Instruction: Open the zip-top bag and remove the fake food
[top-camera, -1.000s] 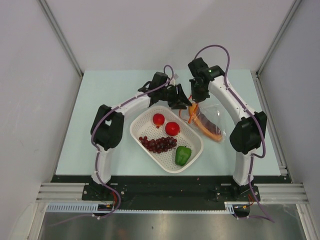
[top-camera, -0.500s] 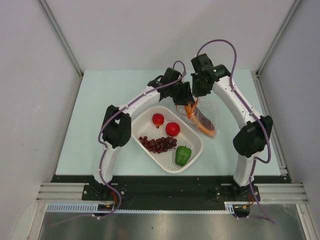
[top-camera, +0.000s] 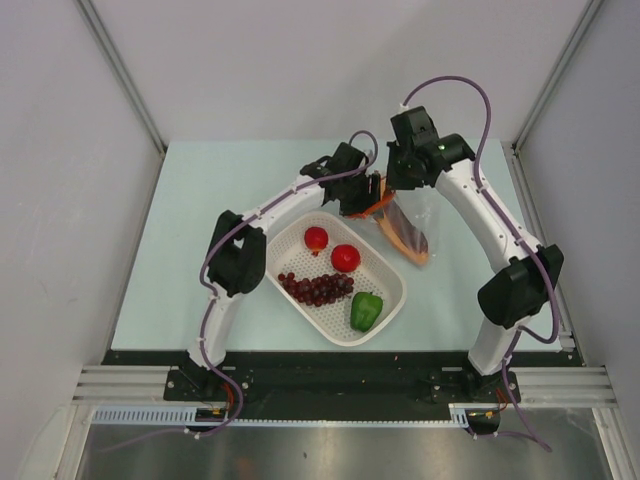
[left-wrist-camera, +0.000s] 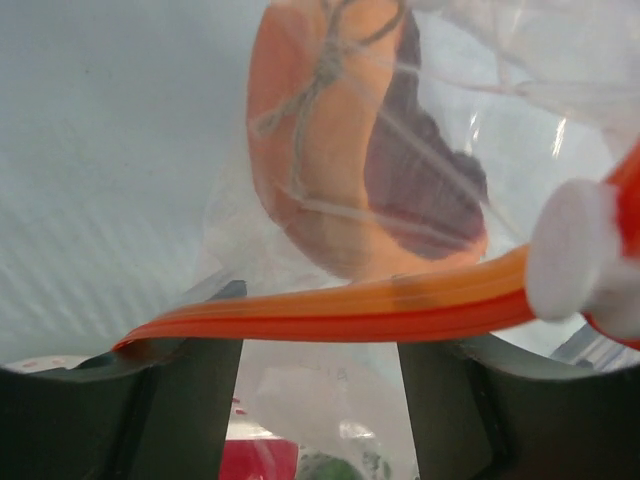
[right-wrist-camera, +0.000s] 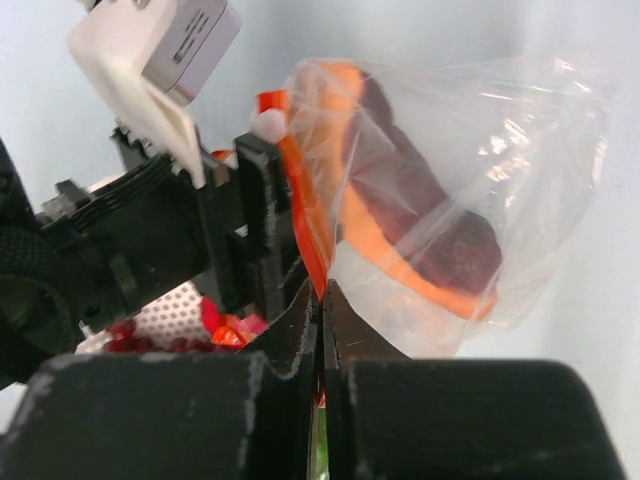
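The zip-top bag (top-camera: 415, 222) hangs clear and crinkly at the back right of the basket. It holds an orange piece with a dark maroon part (top-camera: 408, 238), also seen in the right wrist view (right-wrist-camera: 425, 225) and the left wrist view (left-wrist-camera: 330, 170). My right gripper (top-camera: 399, 186) is shut on the bag's orange-red zipper strip (right-wrist-camera: 305, 210), jaws pressed together (right-wrist-camera: 322, 292). My left gripper (top-camera: 366, 197) is open (left-wrist-camera: 320, 345). The strip (left-wrist-camera: 340, 308) runs across its fingertips with bag film between them. A white slider (left-wrist-camera: 578, 262) sits at the strip's right.
A white perforated basket (top-camera: 285, 245) in the middle holds two red round fruits (top-camera: 345, 257), a dark grape bunch (top-camera: 318, 288) and a green bell pepper (top-camera: 366, 311). Grey walls enclose the pale table (top-camera: 200, 200) on three sides.
The right gripper moved up and the left gripper moved down. The bag rose off the table and drew in under the right gripper, with the strip still held.
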